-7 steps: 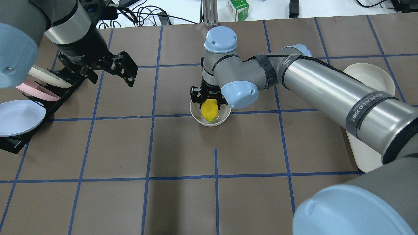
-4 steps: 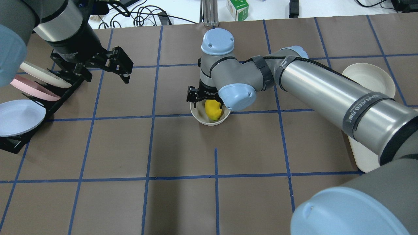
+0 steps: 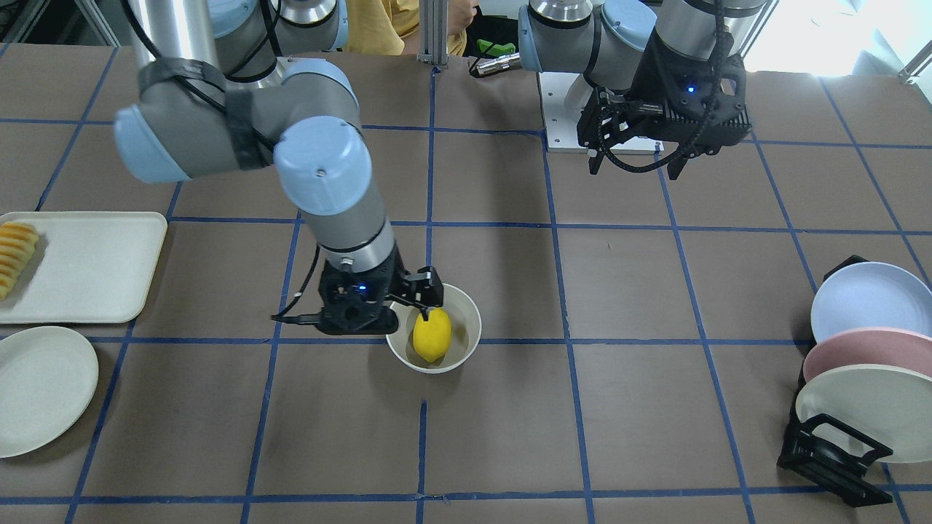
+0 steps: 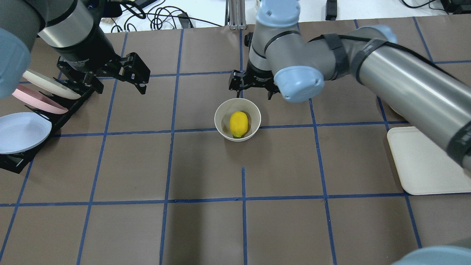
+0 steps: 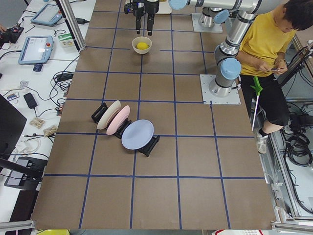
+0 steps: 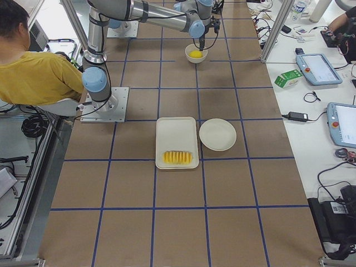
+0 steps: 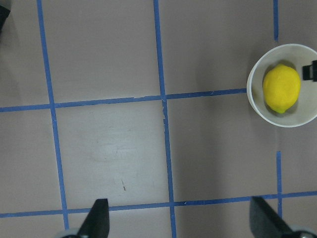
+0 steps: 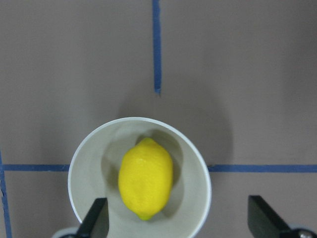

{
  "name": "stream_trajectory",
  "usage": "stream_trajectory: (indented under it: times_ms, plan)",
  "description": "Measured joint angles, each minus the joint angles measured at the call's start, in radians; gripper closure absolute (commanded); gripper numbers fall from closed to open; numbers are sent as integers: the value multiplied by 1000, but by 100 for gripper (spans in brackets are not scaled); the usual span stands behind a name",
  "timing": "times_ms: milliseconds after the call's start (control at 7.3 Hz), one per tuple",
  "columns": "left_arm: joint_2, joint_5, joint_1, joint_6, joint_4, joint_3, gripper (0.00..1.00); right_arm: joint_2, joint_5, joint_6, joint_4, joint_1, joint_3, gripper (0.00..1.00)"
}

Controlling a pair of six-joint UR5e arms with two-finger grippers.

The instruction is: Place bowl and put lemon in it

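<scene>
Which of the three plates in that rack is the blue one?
The blue plate at the rack end nearest the robot; pink plate in the middle, cream plate farthest.

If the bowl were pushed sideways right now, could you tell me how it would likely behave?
The bowl looks glossy and rigid, so it would probably slide across the table without flexing. It is deep, so a push high on its rim might tip it. The lemon lies loose inside and is rounded, so it would likely roll against the wall.
</scene>
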Motion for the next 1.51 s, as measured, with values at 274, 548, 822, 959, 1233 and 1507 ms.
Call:
stream_trajectory:
  times_ms: [274, 548, 822, 959, 1233, 1507]
  plan:
    - [-4, 1, 2, 0, 0, 4, 0, -118, -23, -25, 137, -149, 7, 0]
    - [-9, -3, 2, 0, 0, 4, 0, -183, -212, -35, 295, -232, 9, 0]
    - [-11, -3, -2, 0, 1, 3, 0, -207, -230, -48, 383, -250, -7, 0]
    - [-11, -4, -3, 0, 0, 2, 0, -211, -189, -50, 411, -252, -25, 0]
    - [-8, -2, -4, -1, 1, -3, 0, -204, -163, -51, 505, -247, -98, 0]
    - [-4, 2, -5, -1, 2, -4, 0, -202, -151, -52, 549, -239, -129, 0]
